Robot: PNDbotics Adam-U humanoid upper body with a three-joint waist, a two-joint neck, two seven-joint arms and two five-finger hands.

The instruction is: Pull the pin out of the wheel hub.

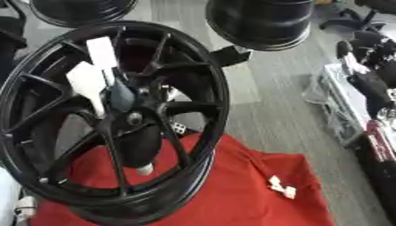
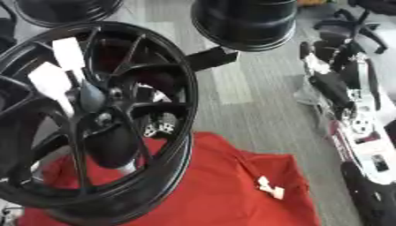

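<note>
Black wheel hub (image 1: pixel 116 119) lying tilted, face up, over a red cloth (image 1: pixel 232 190).
White tags (image 1: pixel 93 75) hang on its spokes near the centre; no pin can be made out. At the right edge, a dark arm-like shape (image 2: pixel 348 88); whether its hand is open or closed cannot be told.

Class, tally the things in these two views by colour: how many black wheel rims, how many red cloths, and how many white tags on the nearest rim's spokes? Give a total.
Black wheel rims: 3, the near rim, one far left, one far centre
Red cloths: 1, red cloth
White tags on the near rim: 2, upper tag, lower tag
Total: 6
</note>
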